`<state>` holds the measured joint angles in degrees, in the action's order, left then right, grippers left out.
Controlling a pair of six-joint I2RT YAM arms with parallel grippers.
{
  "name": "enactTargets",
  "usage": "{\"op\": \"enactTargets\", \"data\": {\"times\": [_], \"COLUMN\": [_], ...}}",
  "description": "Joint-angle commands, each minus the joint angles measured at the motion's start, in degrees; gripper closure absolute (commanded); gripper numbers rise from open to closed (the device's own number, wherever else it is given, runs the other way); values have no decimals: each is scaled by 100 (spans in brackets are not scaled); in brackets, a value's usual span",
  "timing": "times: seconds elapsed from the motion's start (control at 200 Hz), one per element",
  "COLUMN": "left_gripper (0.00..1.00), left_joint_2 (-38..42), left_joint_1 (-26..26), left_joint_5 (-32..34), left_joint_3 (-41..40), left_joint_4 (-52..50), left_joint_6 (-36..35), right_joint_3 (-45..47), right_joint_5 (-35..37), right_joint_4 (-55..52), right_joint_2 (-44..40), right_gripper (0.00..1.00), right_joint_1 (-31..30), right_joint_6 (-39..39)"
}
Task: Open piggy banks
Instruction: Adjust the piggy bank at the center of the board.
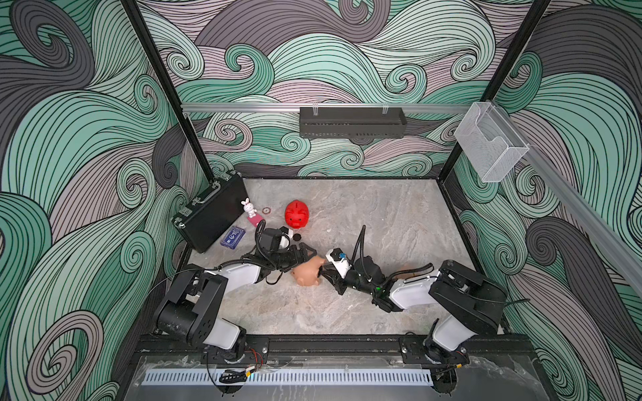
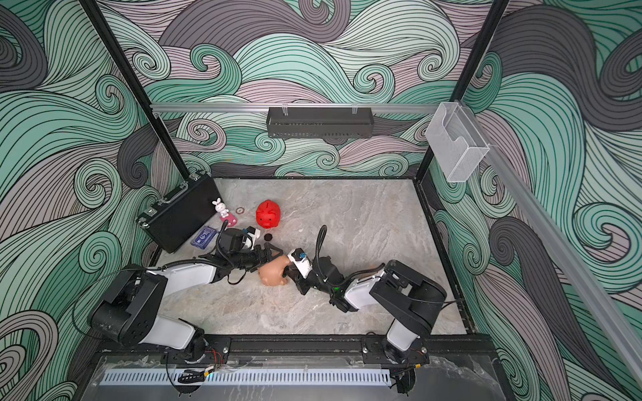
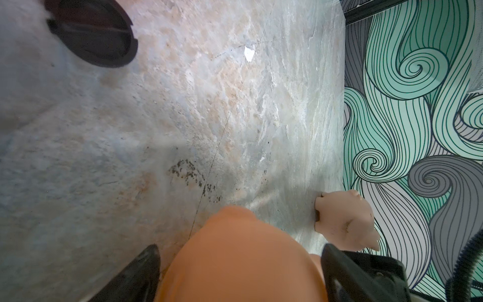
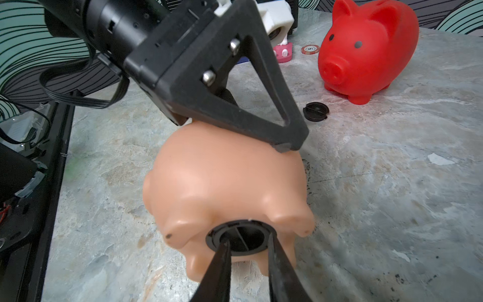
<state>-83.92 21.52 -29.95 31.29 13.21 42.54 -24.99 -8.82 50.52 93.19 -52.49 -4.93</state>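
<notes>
A peach-pink piggy bank [image 1: 307, 275] [image 4: 224, 180] lies on its side mid-table, belly towards my right arm. My left gripper [image 1: 309, 261] [image 3: 240, 251] straddles its body, one finger pressing on its upper flank. My right gripper [image 1: 321, 272] [image 4: 247, 239] has its thin tips set on the black belly plug [image 4: 241, 227], which sits in the hole. The red piggy bank [image 1: 297, 214] [image 4: 366, 52] stands upright further back, with a loose black plug [image 1: 297, 237] [image 3: 91, 31] beside it. Another peach piggy bank [image 1: 407, 273] [image 3: 345, 222] lies behind my right arm, mostly hidden.
A black case [image 1: 212, 211] leans at the back left. Near it are a white rabbit figurine [image 1: 249, 207] on a pink base, a blue card [image 1: 232, 237] and a small round chip [image 1: 266, 210]. The marble table [image 1: 399, 215] has patterned walls around it.
</notes>
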Motion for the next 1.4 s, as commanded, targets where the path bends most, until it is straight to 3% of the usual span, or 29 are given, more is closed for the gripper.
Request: {"op": "enactTargets", "data": {"times": [0.0,0.07,0.175,0.295,0.355,0.42,0.555,0.921,1.396], "left_gripper": [8,8,8,8,8,8,7,1,1], "left_joint_2": [-47,-28,-19,-82,-105,-103,-64,402,1261], "left_joint_1": [2,2,4,8,2,2,2,2,2], "left_joint_5": [85,78,69,34,17,5,-35,82,584], "left_joint_3": [135,192,215,237,246,250,359,789,385], "left_joint_4": [-635,-718,-743,-711,-689,-687,-779,-1364,-2008], "left_joint_6": [-223,-268,-290,-282,-274,-276,-281,-407,-624], "right_joint_3": [-94,-230,-455,-518,-478,-465,-502,179,288], "right_joint_5": [145,160,-165,488,866,1181,890,89,653], "right_joint_4": [-613,-1325,-2307,-2914,-3000,-3169,-3355,-2754,-2514], "right_joint_2": [-516,-916,-1507,-2110,-2364,-2659,-2939,-2828,-1896], "right_gripper": [71,65,65,75,58,27,1,2,7], "right_joint_1": [63,164,450,563,573,611,661,639,-311], "right_joint_6": [113,-71,-230,-561,-582,-675,-440,-757,-1103]}}
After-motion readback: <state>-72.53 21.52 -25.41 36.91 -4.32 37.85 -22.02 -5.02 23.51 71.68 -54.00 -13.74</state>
